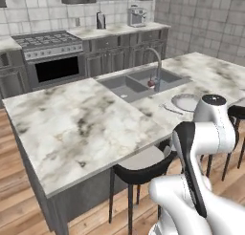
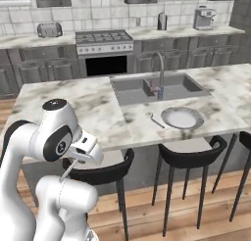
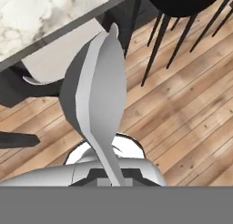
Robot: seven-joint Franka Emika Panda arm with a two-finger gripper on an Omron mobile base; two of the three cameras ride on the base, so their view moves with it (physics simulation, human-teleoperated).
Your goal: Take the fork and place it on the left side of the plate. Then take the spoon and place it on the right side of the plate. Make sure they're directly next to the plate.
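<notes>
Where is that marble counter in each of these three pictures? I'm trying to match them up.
Left base view: the marble counter spreads across the middle, from the left edge to the sink.
Right base view: the counter runs across the middle, beyond the arm, with the plate on it.
Hand view: its corner fills the top left, above the wooden floor.
Shared landmark: the black stools along its near edge.

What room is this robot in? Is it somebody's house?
It looks like a home kitchen, though a computer-drawn one. There is a stove with an oven against the tiled back wall, a sink with a tap set into a marble counter, and a plate laid out above black stools.
</notes>
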